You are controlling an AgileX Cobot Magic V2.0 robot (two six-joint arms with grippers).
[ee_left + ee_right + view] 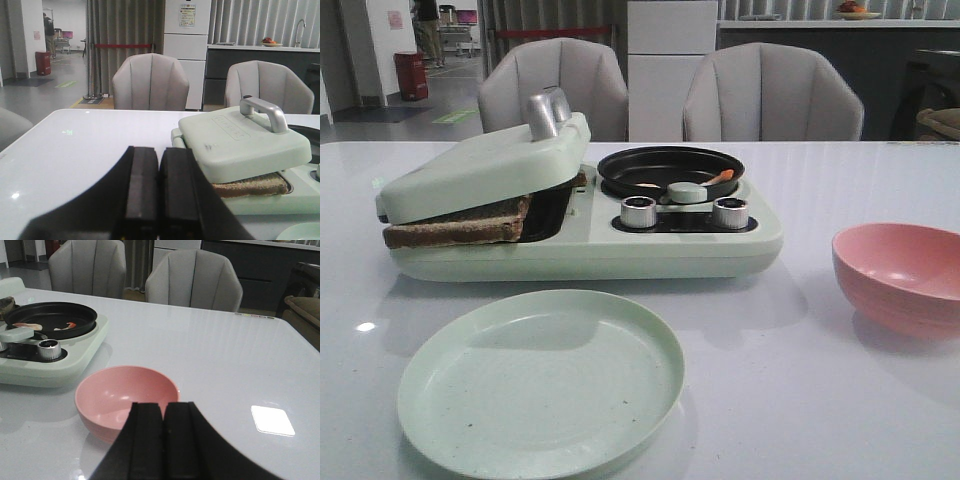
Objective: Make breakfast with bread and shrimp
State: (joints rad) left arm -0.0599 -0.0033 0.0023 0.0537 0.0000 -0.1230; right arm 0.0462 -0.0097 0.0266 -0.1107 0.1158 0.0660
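Note:
The bread (455, 226) lies in the left bay of the pale green breakfast maker (620, 250), under its lowered lid (485, 165); only brown crust edges show. It also shows in the left wrist view (250, 186). Shrimp (720, 177) lie in the black round pan (670, 168); two pieces show in the right wrist view (70, 325). My left gripper (159, 155) is shut and empty, beside the lid's near corner. My right gripper (163, 410) is shut and empty, over the near rim of the pink bowl (125, 397). Neither gripper shows in the front view.
A pale green plate (540, 385) lies empty in front of the maker. The pink bowl (900, 275) stands at the right, empty. Two knobs (638, 212) and a green pan handle (687, 192) sit on the maker. Two grey chairs (770, 95) stand behind the table.

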